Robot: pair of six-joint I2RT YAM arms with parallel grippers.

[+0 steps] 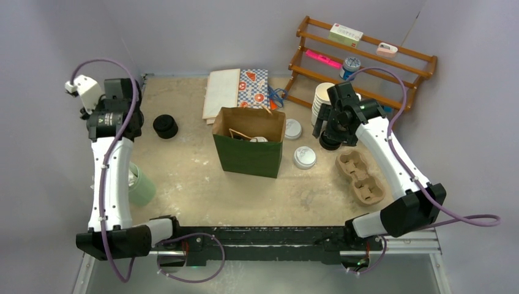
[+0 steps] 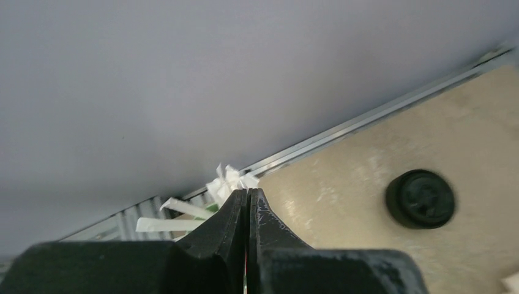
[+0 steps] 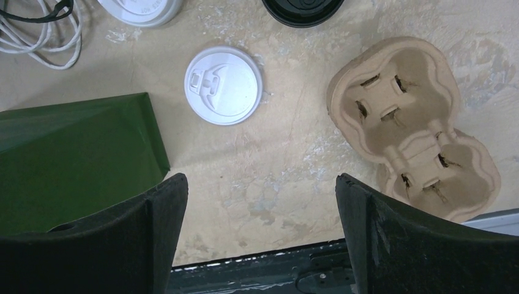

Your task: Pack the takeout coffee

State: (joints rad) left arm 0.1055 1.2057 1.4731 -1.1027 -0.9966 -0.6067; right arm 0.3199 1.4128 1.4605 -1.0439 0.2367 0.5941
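Note:
The green paper bag (image 1: 248, 150) stands open in the middle of the table, and its side fills the left of the right wrist view (image 3: 73, 159). The takeout coffee does not plainly show. A small white rounded thing (image 1: 258, 139) sits inside the bag's mouth, too small to tell what it is. My right gripper (image 3: 260, 179) hovers open over bare table between the bag and a cardboard cup carrier (image 3: 413, 131), holding nothing. My left gripper (image 2: 248, 191) is shut and empty at the far left, pointing at the wall.
Loose white lids (image 1: 304, 157) (image 1: 292, 128) lie right of the bag. A black lid (image 1: 165, 126) lies at the back left. A pale green cup (image 1: 142, 184) lies beside the left arm. Stacked white cups (image 1: 321, 101) and a wooden rack (image 1: 367, 58) stand at the back right. Flat bags (image 1: 235, 92) lie behind.

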